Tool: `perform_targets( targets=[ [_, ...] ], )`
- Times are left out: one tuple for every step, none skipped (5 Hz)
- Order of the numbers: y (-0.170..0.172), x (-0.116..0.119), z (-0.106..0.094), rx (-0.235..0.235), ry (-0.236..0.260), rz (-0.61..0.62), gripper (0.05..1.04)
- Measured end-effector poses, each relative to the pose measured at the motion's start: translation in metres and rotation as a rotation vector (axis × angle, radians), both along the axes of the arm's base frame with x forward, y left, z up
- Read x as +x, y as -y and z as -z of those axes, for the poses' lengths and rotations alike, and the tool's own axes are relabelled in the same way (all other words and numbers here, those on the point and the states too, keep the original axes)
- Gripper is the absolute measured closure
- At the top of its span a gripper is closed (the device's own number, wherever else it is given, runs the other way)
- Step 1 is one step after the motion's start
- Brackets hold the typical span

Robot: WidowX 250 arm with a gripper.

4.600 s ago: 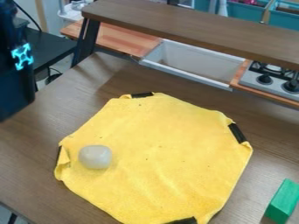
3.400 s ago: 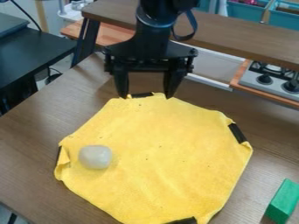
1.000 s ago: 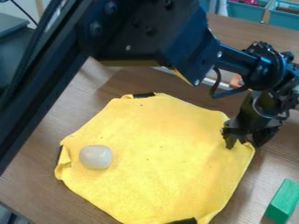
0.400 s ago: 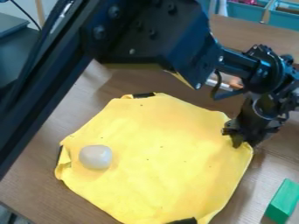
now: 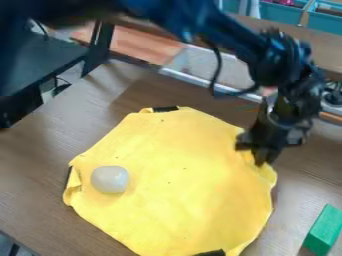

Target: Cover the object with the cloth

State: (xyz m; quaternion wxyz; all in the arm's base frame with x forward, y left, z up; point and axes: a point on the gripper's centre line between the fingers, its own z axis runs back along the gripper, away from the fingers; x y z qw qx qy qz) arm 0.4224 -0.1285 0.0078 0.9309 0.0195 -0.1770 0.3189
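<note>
Well, pale object [image 5: 109, 179] atop cloth [image 5: 180, 185].

A hand could have passed low over the cloth [image 5: 167, 200] between the gripper [image 5: 260, 158] and the lump [image 5: 109, 179]. The lump blocked the view's left, the block [image 5: 324, 231] the lower right; arm [image 5: 200, 22] and shelf [image 5: 330, 50] obstructed the back.
</note>
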Motion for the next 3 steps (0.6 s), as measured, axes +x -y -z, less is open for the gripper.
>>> perform_targets(
  targets=[
    [-0.012,-0.01,-0.032,-0.035,0.055,-0.022,1.031],
    [-0.029,-0.028,-0.052,-0.048,0.092,-0.012,1.032],
    [-0.049,-0.045,-0.063,-0.054,0.111,-0.016,1.032]
  ],
)
